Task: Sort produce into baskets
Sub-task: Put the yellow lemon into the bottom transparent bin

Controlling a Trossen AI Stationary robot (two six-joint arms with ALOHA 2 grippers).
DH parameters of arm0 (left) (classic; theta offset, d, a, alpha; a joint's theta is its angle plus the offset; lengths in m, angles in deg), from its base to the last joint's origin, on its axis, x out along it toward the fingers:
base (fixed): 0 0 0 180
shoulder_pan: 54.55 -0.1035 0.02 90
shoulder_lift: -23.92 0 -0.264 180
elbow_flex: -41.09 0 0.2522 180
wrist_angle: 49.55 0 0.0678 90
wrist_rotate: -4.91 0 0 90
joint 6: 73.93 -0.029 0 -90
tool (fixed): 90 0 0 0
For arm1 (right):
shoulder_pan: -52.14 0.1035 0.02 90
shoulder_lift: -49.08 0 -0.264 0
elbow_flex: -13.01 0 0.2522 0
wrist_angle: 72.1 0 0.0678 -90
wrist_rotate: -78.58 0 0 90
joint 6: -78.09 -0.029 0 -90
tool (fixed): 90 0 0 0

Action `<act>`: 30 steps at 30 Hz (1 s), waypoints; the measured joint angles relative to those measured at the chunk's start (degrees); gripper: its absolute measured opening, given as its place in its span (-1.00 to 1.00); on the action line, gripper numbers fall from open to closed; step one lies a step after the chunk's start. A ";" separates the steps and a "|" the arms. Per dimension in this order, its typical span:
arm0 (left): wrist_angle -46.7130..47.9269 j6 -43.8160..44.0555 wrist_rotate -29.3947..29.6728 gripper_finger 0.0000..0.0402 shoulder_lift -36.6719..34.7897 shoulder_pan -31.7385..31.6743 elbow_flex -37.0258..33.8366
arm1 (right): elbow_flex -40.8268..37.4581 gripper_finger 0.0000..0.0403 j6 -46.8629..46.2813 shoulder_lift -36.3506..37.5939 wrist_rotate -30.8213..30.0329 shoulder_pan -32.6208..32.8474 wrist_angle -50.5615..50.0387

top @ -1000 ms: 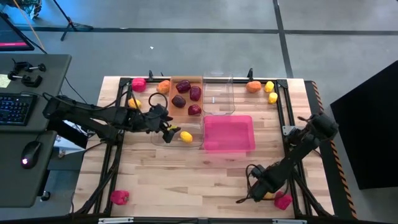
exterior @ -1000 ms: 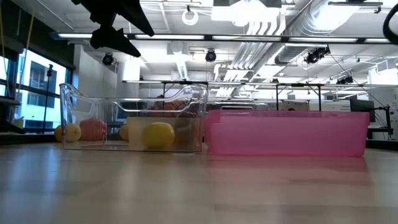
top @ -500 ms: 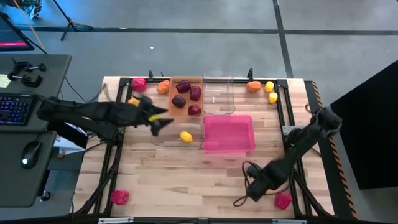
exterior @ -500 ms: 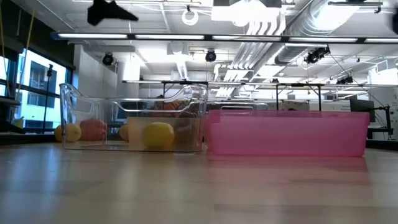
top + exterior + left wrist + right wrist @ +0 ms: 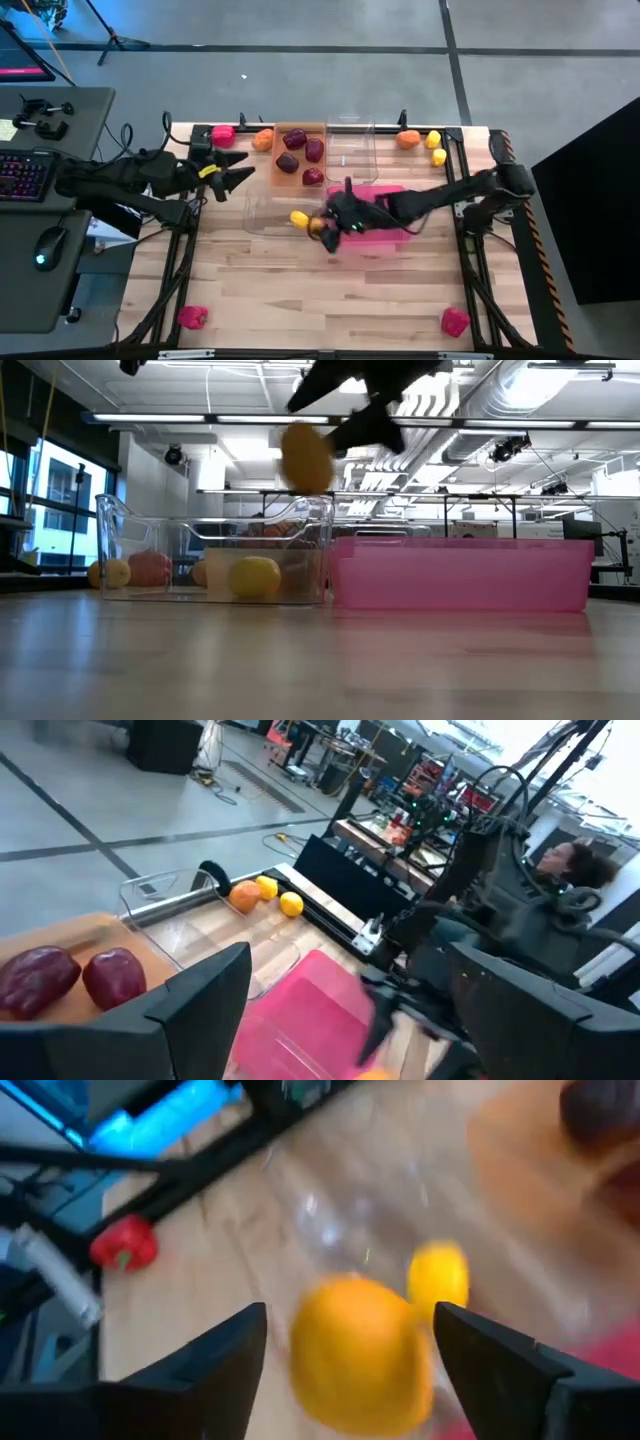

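Right gripper (image 5: 330, 224) hangs above the table over the seam between the pink bin (image 5: 390, 232) and the near clear bin (image 5: 265, 205). Its fingers are spread to about the width of an orange fruit (image 5: 360, 1355) that sits between them. I judge it is being let go, though the contact is not plain to me. Left gripper (image 5: 238, 177) waits wide open with nothing in it, beside the clear bin's outer end.

Main risk, as I read it, is placement. The fruit is over the near clear bin's floor, close to its pink-bin end, so a release here could strike a rim and bounce onto the tabletop or into the wrong bin.

Second risk is that the opening grip lets the rounded toy slip out early.

Third is the choice of bin. The near clear bin holds one yellow fruit (image 5: 298, 218) and the translucent orange bin (image 5: 298, 127) holds maroon fruits (image 5: 295, 140). If orange belongs in the far clear bin (image 5: 350, 150), dropping here mixes colours.

The low view puts the fruit well above the rims, so a drop from there could also jolt the yellow fruit.
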 joint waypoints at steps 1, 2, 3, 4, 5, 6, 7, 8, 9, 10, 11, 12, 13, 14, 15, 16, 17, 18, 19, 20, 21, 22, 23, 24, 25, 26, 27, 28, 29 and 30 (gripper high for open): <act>-0.03 0.31 0.01 0.59 0.39 0.00 0.00 | 0.00 0.39 1.89 -0.89 0.01 -1.36 2.42; 0.02 0.39 -0.01 0.59 0.54 0.00 0.00 | 0.00 0.39 3.23 -1.76 0.18 -2.62 4.46; 0.09 0.43 -0.03 0.59 0.72 0.02 -0.02 | 0.00 0.40 3.87 -2.49 0.16 -3.76 5.97; 0.06 0.73 -0.02 0.59 1.11 0.02 -0.02 | 0.00 0.40 4.19 -3.01 0.16 -4.70 6.98; -0.03 0.88 -0.01 0.59 1.36 0.01 -0.02 | 0.00 0.40 4.33 -3.50 0.16 -5.49 7.75; 0.02 0.87 -0.03 0.59 1.52 0.02 -0.02 | 0.00 0.41 4.31 -3.74 0.18 -6.18 8.22; 0.04 0.88 -0.03 0.59 1.80 0.02 -0.02 | -0.02 0.41 4.08 -3.78 0.18 -6.74 8.16; 0.04 0.88 -0.03 0.59 2.00 0.02 -0.02 | -0.04 0.41 3.91 -3.78 0.17 -7.20 8.14; 0.04 0.87 -0.01 0.59 2.15 0.02 -0.02 | -0.04 0.41 3.93 -3.52 0.22 -7.53 8.21; 0.05 0.75 -0.03 0.59 2.19 0.00 -0.02 | -0.04 0.41 4.39 -3.02 0.36 -7.70 8.08; 0.06 0.26 -0.03 0.59 2.19 0.02 -0.02 | -0.04 0.41 5.26 -2.26 0.35 -7.74 7.89; 0.04 -0.35 -0.02 0.59 2.17 0.02 -0.02 | -0.04 0.42 6.15 -1.15 0.04 -7.75 7.25; 0.04 -0.80 -0.01 0.59 2.15 0.02 -0.02 | -0.04 0.42 6.79 0.20 -0.73 -7.92 6.11; 0.03 -1.13 -0.01 0.59 2.14 0.02 -0.02 | -0.04 0.42 6.90 1.66 -1.98 -8.04 4.46; 0.03 -1.15 0.04 0.59 2.14 0.00 -0.02 | -0.02 0.42 6.89 3.41 -3.19 -8.30 1.97; 0.03 -1.12 0.22 0.59 2.14 -0.04 -0.02 | -0.02 0.42 6.63 4.94 -4.82 -8.51 -1.34; 0.04 -1.09 0.50 0.59 2.14 -0.05 -0.02 | -0.02 0.42 6.06 6.49 -6.89 -8.83 -4.88; 0.05 -1.11 0.63 0.59 2.14 -0.07 -0.02 | -0.02 0.42 5.31 7.97 -9.11 -9.04 -8.96; 0.13 -1.11 0.72 0.59 2.18 -0.07 -0.02 | -0.02 0.42 4.27 9.29 -11.66 -9.27 -13.34; 0.26 -1.09 0.75 0.59 2.37 -0.07 -0.02 | -0.02 0.42 2.64 10.54 -14.36 -9.52 -17.87; 0.38 -0.95 0.75 0.59 2.62 -0.07 -0.02 | -0.17 0.42 0.43 11.74 -16.86 -9.78 -22.16; 0.71 -0.85 0.76 0.59 2.95 -0.07 -0.02 | -0.84 0.42 -2.27 12.83 -19.12 -10.18 -25.96; 1.13 -0.71 0.73 0.59 3.26 -0.07 -0.02 | -1.82 0.42 -5.09 13.73 -20.57 -10.76 -29.34; 1.46 -0.68 0.65 0.59 3.60 -0.07 -0.02 | -3.05 0.42 -8.19 14.53 -21.37 -11.53 -32.35; 1.70 -0.68 0.59 0.59 3.96 -0.07 -0.02 | -4.53 0.42 -12.33 15.27 -21.86 -12.54 -35.12; 1.77 -0.68 0.58 0.59 4.35 -0.07 -0.02 | -6.33 0.42 -17.33 15.97 -22.20 -13.71 -37.64; 1.73 -0.68 0.60 0.59 4.72 -0.09 -0.02 | -8.36 0.42 -22.58 16.82 -22.07 -15.04 -39.61; 1.73 -0.67 0.60 0.59 5.16 -0.09 -0.02 | -10.59 0.42 -27.39 17.57 -21.27 -16.56 -40.66; 1.60 -0.68 0.61 0.59 5.75 -0.13 -0.02 | -12.81 0.42 -31.21 18.21 -20.02 -18.29 -40.95; 1.38 -0.66 0.60 0.59 6.24 -0.34 -0.02 | -14.99 0.42 -33.33 18.57 -18.70 -20.21 -41.03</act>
